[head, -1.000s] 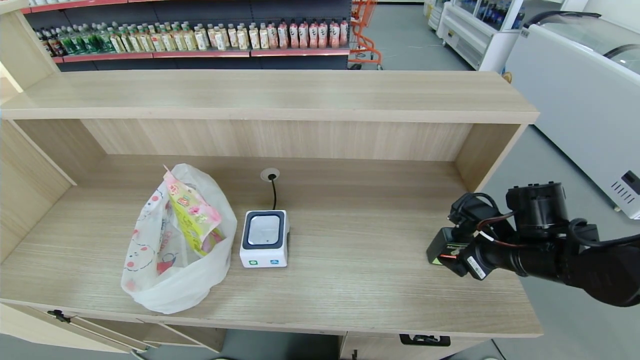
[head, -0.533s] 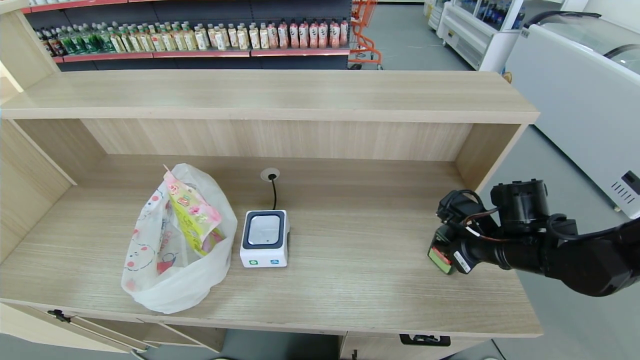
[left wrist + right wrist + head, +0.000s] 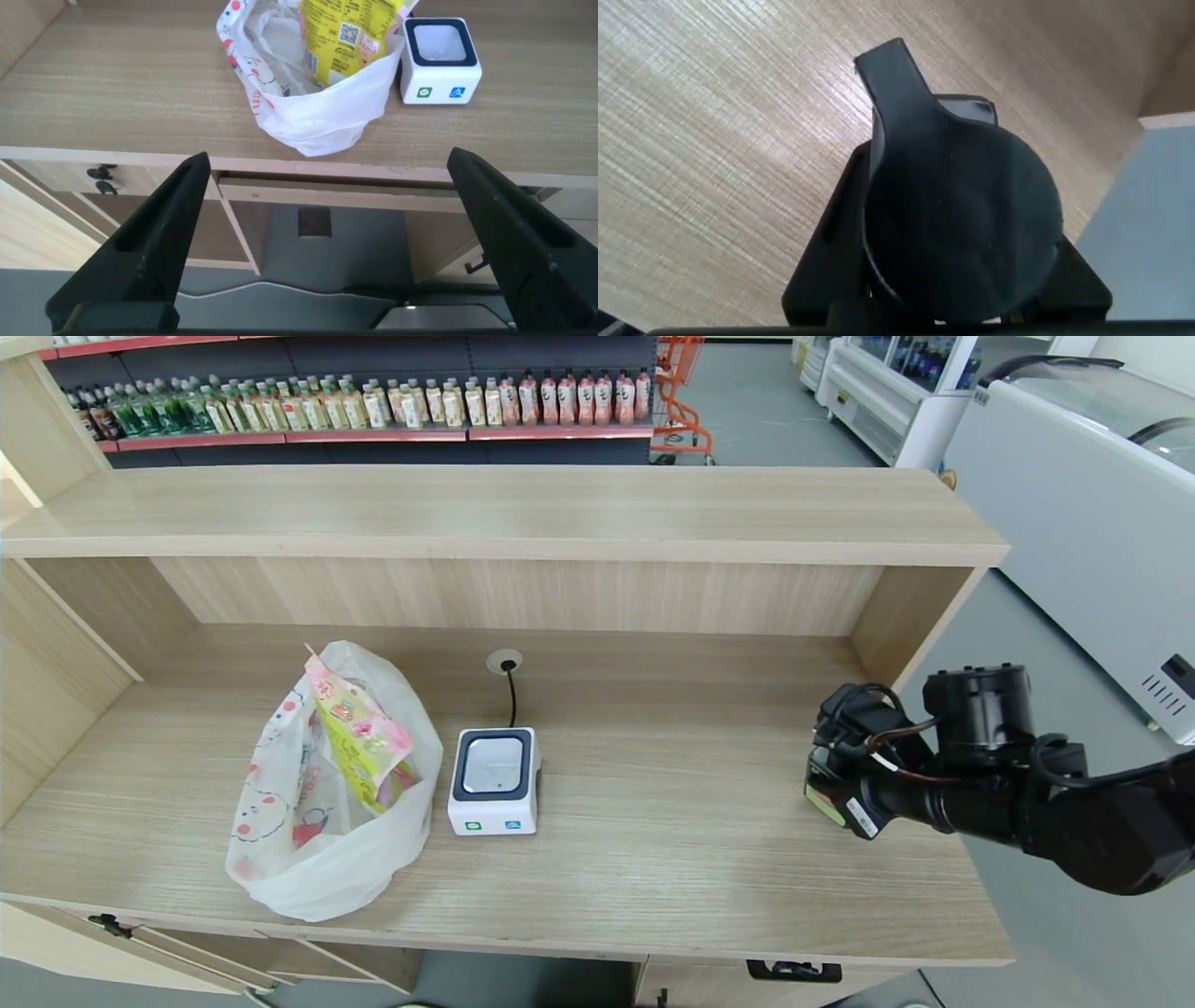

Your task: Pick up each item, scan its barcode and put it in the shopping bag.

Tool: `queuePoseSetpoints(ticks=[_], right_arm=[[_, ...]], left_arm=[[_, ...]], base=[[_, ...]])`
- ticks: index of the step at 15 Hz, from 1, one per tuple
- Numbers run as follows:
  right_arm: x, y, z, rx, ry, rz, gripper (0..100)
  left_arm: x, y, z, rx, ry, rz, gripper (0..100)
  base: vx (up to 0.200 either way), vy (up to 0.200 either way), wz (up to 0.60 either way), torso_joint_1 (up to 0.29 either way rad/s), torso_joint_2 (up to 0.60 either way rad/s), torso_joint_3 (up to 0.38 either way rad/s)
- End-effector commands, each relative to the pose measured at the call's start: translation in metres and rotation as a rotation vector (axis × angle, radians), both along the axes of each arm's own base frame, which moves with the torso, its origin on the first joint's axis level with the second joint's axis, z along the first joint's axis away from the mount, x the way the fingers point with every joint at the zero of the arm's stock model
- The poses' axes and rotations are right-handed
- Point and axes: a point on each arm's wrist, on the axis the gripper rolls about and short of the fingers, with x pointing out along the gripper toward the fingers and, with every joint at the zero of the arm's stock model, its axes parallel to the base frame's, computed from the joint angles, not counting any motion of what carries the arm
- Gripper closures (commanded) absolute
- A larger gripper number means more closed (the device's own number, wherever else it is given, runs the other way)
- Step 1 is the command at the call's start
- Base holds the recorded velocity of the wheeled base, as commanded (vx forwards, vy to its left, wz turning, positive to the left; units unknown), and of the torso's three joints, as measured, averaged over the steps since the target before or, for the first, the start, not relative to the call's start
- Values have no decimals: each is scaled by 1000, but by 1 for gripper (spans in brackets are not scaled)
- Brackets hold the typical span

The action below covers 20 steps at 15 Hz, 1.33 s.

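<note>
A wooden checkout counter (image 3: pixel 653 859) spans the head view; at the left of centre a white printed shopping bag (image 3: pixel 317 859) stands open with a yellow and pink snack pouch (image 3: pixel 359 737) poking out; just right of it sits a white barcode scanner (image 3: pixel 494 780), window facing up. At the right edge, the right gripper (image 3: pixel 837 782) hovers over the counter, its fingers pinched on a small dark package (image 3: pixel 822 803) with a green and red label, tilted and well apart from the scanner. The left gripper (image 3: pixel 327 159) hangs below the counter's front edge, fingers spread wide and holding nothing. The step in hand looks like carrying the package to scan; the next move calls for travelling left and turning its barcode toward the scanner window.
</note>
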Motion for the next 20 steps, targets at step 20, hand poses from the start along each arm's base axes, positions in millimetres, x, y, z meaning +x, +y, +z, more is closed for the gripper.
queuePoseSetpoints(ticks=[20], right_arm=[[-113,58,10,-892,-1109,1687,100]], left_arm=[[0,0,0,-1,0,0,0]], base=[[0,0,0,0,0,0]])
